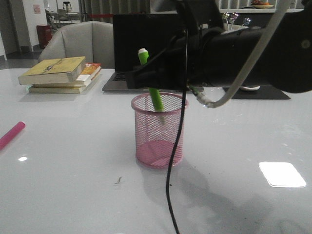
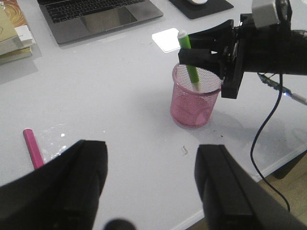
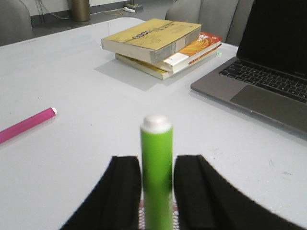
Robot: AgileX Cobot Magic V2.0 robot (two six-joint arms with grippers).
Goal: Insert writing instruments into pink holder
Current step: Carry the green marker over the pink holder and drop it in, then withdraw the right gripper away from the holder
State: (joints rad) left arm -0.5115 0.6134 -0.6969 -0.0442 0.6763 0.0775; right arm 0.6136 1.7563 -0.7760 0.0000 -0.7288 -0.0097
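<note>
The green marker [image 1: 156, 100] stands tilted, its lower end inside the pink mesh holder [image 1: 158, 141] and its white cap [image 1: 142, 50] pointing up. My right gripper [image 1: 146, 78] is opening around the marker's middle, just above the holder's rim. In the right wrist view the marker [image 3: 157, 163] sits between the two black fingers [image 3: 122, 191]. The magenta marker [image 1: 12, 134] lies flat on the table at the far left, seen also in the left wrist view [image 2: 32, 148]. My left gripper [image 2: 151, 146] hangs open above the table, short of the holder [image 2: 192, 103], with nothing in it.
A stack of books [image 1: 61, 73] lies at the back left, with an open laptop [image 1: 122, 53] beside it. A black mouse pad [image 1: 261, 92] lies at the back right. A black cable [image 1: 173, 170] hangs down in front of the holder. A small scrap [image 1: 118, 181] lies near it.
</note>
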